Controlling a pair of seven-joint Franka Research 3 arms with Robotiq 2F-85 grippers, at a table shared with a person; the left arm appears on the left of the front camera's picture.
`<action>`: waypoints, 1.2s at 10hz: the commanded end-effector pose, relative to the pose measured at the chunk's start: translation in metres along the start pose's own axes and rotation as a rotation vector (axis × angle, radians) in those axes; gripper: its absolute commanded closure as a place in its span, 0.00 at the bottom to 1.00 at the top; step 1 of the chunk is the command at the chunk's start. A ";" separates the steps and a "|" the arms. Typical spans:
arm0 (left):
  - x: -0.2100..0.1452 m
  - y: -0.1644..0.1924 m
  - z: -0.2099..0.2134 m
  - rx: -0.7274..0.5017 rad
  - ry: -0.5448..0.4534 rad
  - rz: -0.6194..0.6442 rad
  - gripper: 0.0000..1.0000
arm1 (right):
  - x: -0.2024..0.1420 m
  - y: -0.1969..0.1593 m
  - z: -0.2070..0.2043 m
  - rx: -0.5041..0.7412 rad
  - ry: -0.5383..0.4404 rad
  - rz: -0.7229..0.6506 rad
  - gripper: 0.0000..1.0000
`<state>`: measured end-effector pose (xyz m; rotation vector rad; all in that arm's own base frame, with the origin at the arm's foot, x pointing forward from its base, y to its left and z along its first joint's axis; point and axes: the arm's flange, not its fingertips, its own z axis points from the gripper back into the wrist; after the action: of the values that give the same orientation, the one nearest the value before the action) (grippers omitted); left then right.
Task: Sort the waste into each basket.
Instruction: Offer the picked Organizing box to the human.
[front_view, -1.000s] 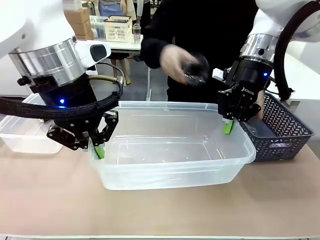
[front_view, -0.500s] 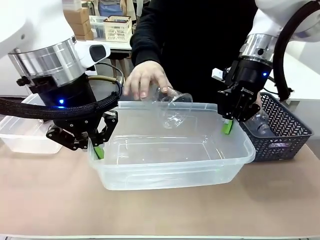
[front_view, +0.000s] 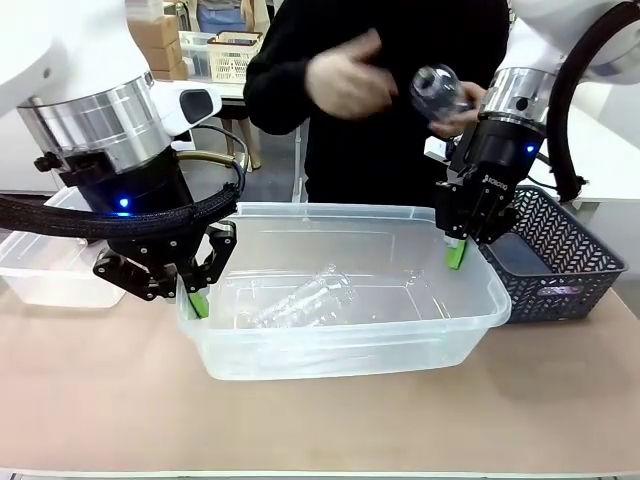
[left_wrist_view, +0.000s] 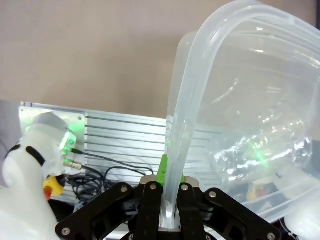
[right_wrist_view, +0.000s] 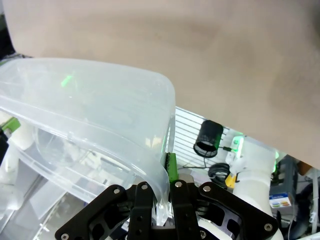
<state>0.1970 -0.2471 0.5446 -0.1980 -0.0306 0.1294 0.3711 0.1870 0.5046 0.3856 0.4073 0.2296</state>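
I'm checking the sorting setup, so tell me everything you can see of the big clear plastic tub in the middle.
The large clear rectangular plastic tub is see-through, with a thick rounded rim. It is held upright and level in the air above the tan table, open on top. One clear plastic bottle lies on its side inside. The left gripper is shut on its left rim, the right gripper on its right rim near the far corner.
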 end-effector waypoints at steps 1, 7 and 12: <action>0.001 0.003 0.004 -0.016 -0.006 0.013 1.00 | -0.004 0.000 0.002 0.003 0.004 0.002 1.00; 0.001 0.003 0.004 -0.016 -0.006 0.013 1.00 | -0.004 0.000 0.002 0.003 0.004 0.002 1.00; 0.001 0.003 0.004 -0.016 -0.006 0.013 1.00 | -0.004 0.000 0.002 0.003 0.004 0.002 1.00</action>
<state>0.1972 -0.2470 0.5446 -0.1978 -0.0305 0.1307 0.3709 0.1872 0.5045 0.3855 0.4077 0.2301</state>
